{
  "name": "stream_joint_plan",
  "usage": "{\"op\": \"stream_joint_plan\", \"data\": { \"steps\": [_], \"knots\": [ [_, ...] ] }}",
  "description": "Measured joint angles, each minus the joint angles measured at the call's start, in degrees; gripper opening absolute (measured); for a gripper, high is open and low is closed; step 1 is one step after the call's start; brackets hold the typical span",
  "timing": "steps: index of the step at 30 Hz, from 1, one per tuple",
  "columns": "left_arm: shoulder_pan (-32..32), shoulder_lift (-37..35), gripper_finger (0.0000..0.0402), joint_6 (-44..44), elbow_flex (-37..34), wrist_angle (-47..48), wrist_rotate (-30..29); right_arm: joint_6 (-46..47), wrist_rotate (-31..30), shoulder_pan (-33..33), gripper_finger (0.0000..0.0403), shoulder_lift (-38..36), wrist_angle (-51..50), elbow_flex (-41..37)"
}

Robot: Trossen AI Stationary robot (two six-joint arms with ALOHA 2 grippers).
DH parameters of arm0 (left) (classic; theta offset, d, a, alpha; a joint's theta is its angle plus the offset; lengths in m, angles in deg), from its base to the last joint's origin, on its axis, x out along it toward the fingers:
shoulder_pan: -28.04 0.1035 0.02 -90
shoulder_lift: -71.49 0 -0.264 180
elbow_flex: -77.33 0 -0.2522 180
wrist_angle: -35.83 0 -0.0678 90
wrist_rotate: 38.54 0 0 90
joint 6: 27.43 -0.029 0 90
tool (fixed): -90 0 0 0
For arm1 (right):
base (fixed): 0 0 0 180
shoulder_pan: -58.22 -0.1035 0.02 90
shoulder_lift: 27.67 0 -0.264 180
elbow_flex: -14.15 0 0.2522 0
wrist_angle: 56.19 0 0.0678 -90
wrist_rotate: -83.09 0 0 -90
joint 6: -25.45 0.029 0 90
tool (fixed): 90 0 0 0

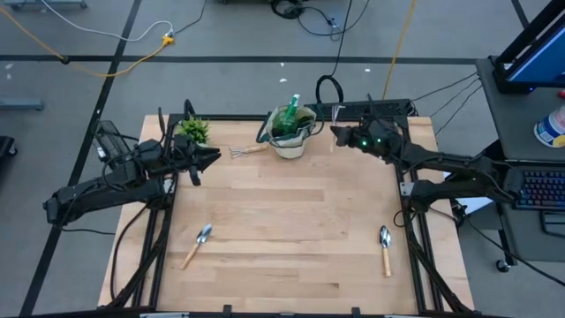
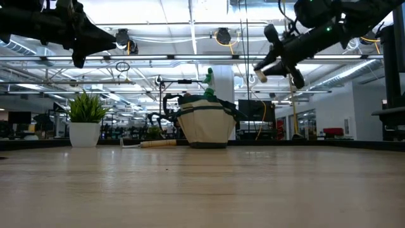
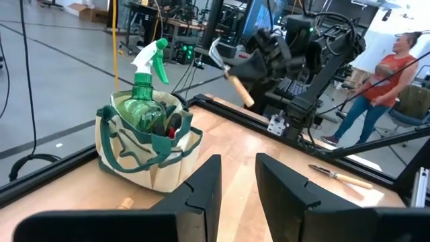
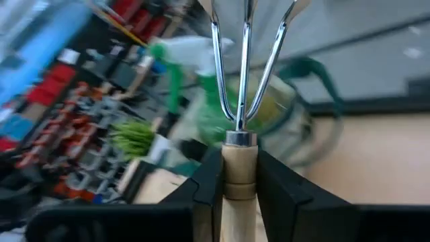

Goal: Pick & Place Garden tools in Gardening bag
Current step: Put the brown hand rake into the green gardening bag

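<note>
The beige gardening bag with green trim stands at the table's far middle, with the green spray bottle upright inside it. My right gripper hovers just right of the bag, shut on a wooden-handled three-tine fork. My left gripper is open and empty above the table, left of the bag; its fingers show in the left wrist view. A small rake lies on the table against the bag's left. Two trowels lie near the front edge. My right gripper pinches the fork's wooden handle between its two fingers, just behind the metal collar. The fingers lie across the handle, and the tines point up and toward the table's far edge. The fork is lifted clear of the table, tilted, with its handle end lowest.
A small potted green plant stands at the far left, behind my left gripper. A person stands beyond the table's right side. The middle of the table is bare wood.
</note>
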State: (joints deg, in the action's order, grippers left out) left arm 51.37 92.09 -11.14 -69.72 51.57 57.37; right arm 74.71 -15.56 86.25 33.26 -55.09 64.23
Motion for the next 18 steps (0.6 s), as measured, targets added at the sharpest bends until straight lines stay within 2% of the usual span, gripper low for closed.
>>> {"op": "stream_joint_plan", "data": {
  "steps": [8,14,18],
  "knots": [
    [0.0,0.0,0.0097,0.1,0.0,0.0,0.0,-4.6,5.5,0.0,0.0057,0.0,8.8,0.0],
    [0.0,1.1,0.0097,0.1,0.0,-0.6,-2.1,1.3,12.5,0.0,0.0057,1.1,18.0,0.0],
    [0.0,3.9,0.0097,-2.0,0.0,-4.9,-3.1,7.1,14.9,-0.6,0.0057,2.6,23.5,0.1]
  ]
}}
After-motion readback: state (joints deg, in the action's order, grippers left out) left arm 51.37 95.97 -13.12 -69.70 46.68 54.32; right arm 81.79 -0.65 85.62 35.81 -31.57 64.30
